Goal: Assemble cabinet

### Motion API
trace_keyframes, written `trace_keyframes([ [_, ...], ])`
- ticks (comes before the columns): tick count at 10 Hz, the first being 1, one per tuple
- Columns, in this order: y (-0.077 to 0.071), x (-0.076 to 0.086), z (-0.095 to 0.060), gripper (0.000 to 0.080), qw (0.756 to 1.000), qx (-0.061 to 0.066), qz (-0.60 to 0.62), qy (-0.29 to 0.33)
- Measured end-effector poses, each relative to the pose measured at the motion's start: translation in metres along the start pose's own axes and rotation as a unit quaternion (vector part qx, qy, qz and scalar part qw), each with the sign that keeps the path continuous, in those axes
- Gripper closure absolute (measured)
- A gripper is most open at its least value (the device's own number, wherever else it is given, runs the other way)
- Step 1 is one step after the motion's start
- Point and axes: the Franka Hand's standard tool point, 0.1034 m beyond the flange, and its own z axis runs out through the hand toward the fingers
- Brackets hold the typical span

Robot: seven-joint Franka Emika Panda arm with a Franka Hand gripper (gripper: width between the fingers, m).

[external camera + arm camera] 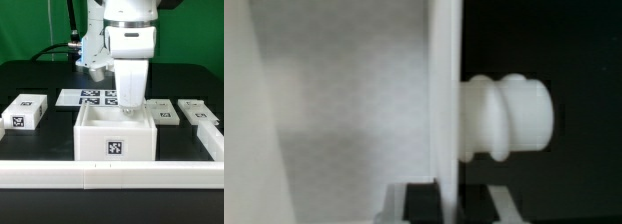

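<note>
The cabinet (96, 140), a large white box open at the top with a black-and-white tag on its front, stands at the middle of the table. My gripper (131, 107) comes straight down onto its far wall, towards the exterior view's right. In the wrist view the gripper (450, 206) has one dark finger (415, 203) on each side of a thin white wall (349, 100), and the jaws look closed on it. A white ridged round knob (509, 118) sticks out of that wall on the dark side.
The marker board (92, 97) lies behind the cabinet. A tagged white block (25, 111) sits at the exterior view's left and two more (200, 110) (163, 113) at the right. A white rail (60, 177) runs along the front and up the right side.
</note>
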Motion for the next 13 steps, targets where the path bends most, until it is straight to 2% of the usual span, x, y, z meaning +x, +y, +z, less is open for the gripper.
trace_keyframes([
  [4, 0.000, -0.002, 0.000, 0.0765, 1.000, 0.000, 0.002, 0.000],
  [5, 0.007, 0.009, 0.000, 0.0765, 1.000, -0.001, -0.006, 0.004],
  [6, 0.015, 0.029, -0.002, 0.0765, 1.000, 0.016, -0.016, 0.004],
  [7, 0.022, 0.041, -0.004, 0.0765, 1.000, 0.012, -0.014, 0.007],
  [9, 0.022, 0.053, 0.000, 0.0765, 1.000, 0.015, -0.010, 0.009],
  [12, 0.026, 0.073, 0.000, 0.0765, 1.000, 0.012, 0.000, 0.013],
  [13, 0.026, 0.075, 0.000, 0.0765, 1.000, 0.012, -0.002, 0.014],
])
